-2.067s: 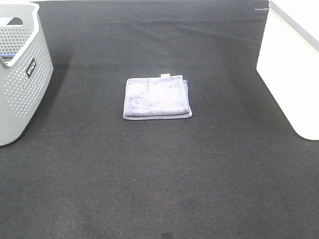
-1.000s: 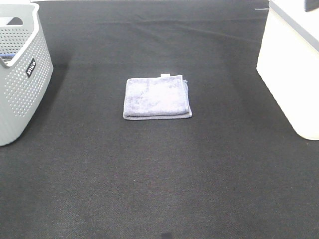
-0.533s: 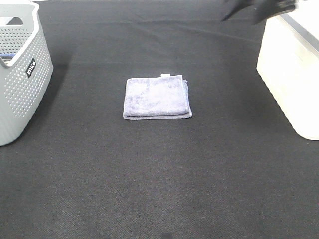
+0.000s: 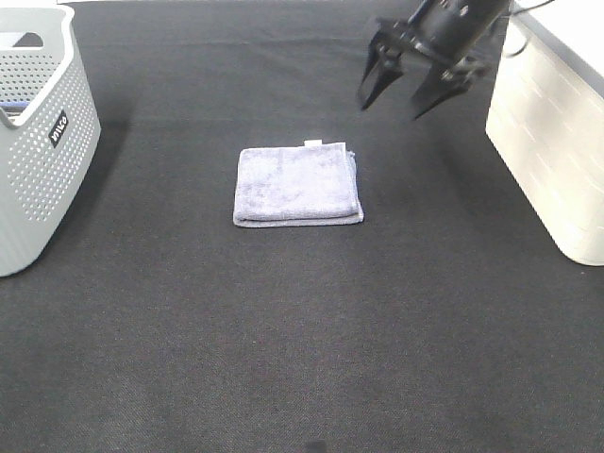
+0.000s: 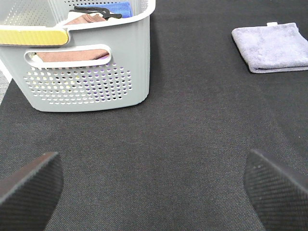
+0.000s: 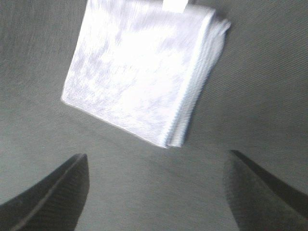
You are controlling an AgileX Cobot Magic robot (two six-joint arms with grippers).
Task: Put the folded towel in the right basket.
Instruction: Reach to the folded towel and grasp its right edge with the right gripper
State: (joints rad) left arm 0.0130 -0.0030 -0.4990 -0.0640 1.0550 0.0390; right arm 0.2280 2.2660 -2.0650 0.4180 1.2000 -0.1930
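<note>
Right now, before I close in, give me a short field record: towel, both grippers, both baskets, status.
towel: folded towel, flat on the black mat, nothing touching it
right gripper: open, empty, off the towel's far right corner, apart from it
left gripper: open, empty, near the left basket
right basket: white, at the right edge, inside not visible
left basket: grey, perforated, holds cloths
status: towel not yet grasped
</note>
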